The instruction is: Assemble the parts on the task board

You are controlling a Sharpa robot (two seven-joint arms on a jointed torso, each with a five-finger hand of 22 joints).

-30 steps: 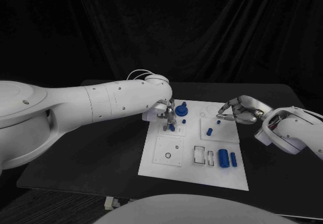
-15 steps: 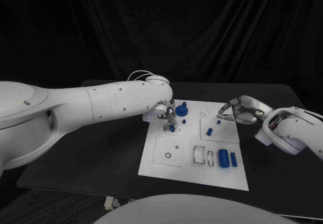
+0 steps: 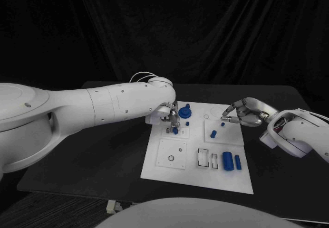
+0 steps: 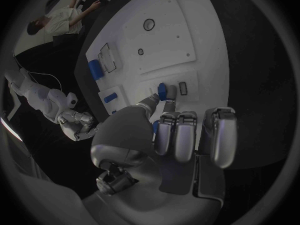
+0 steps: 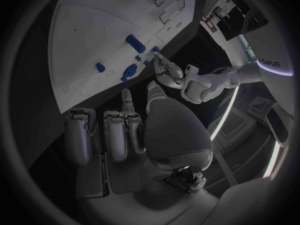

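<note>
The white task board (image 3: 198, 164) lies in the middle of the black table. My left hand (image 3: 170, 115) hovers over the board's upper left section and pinches a small blue peg (image 3: 175, 129) (image 4: 162, 91) between thumb and a finger, the peg's lower end at the board. A blue knob (image 3: 186, 112) stands just right of that hand. My right hand (image 3: 243, 113) hangs at the board's upper right corner, fingers curled in with nothing in them. Two blue pieces (image 3: 213, 134) stand in the right section below it. Two blue cylinders (image 3: 232, 161) lie at the lower right.
A white square plate with small holes (image 3: 173, 154) takes up the board's lower left, with rectangular slots (image 3: 204, 157) beside it. Bare black table (image 3: 96, 152) lies left of the board, and the big white left arm (image 3: 89, 107) spans it.
</note>
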